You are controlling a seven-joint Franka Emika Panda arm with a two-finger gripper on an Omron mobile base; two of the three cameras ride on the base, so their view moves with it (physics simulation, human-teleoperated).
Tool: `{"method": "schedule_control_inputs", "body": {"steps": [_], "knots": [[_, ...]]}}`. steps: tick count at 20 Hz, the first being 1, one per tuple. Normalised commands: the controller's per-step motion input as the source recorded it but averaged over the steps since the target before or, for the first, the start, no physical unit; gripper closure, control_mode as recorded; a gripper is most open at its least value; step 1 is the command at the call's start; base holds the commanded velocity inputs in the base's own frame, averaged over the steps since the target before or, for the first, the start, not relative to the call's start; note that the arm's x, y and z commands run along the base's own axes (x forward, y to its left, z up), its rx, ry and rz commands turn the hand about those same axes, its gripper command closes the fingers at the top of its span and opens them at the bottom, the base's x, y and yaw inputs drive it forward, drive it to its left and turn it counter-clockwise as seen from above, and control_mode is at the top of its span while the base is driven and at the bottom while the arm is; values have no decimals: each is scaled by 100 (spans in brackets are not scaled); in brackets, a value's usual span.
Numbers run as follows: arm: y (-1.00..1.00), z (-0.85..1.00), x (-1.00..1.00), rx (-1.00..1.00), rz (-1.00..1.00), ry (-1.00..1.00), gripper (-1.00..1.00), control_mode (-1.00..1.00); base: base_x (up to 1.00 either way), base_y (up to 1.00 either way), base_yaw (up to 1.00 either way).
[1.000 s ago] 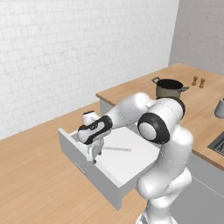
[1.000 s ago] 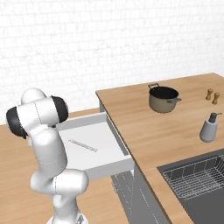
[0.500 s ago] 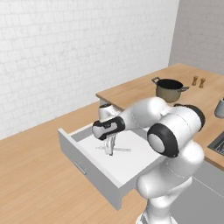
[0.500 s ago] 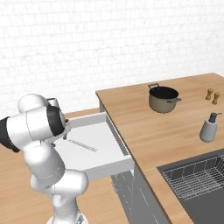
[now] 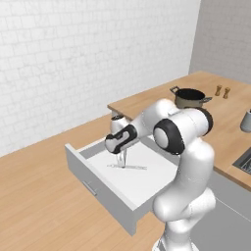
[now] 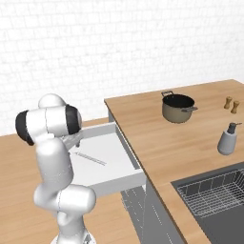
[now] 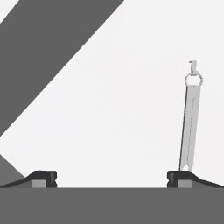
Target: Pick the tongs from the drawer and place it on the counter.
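since a second ago the arm has stayed down in the drawer (image 5: pixel 105 188). gripper (image 7: pixel 112 178) hovers with fingers wide apart, holding nothing. tongs (image 7: pixel 190 127) lie flat on the drawer floor by one fingertip (image 7: pixel 183 176). likely light, stiff, slippery metal; pinching both arms mid-length looks best.

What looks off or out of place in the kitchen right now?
Nothing is spilled or damaged. One thing stands out: in the hand view, the open gripper is off-centre over the tongs, which run from one fingertip rather than between the two, flat in the drawer.
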Motion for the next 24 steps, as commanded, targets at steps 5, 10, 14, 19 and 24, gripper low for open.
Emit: {"method": "schedule_control_inputs", "body": {"steps": [5,10,14,19,24], "knots": [[27,-35,40,-7,0,6,-100,-100,0,0,0],[2,-60,64,-1,0,1,-100,-100,0,0,0],[0,-51,50,0,0,0,-100,-100,0,0,0],[0,-52,26,0,0,8,-100,-100,0,0,0],[-1,-53,11,0,0,13,-100,-100,0,0,0]]}}
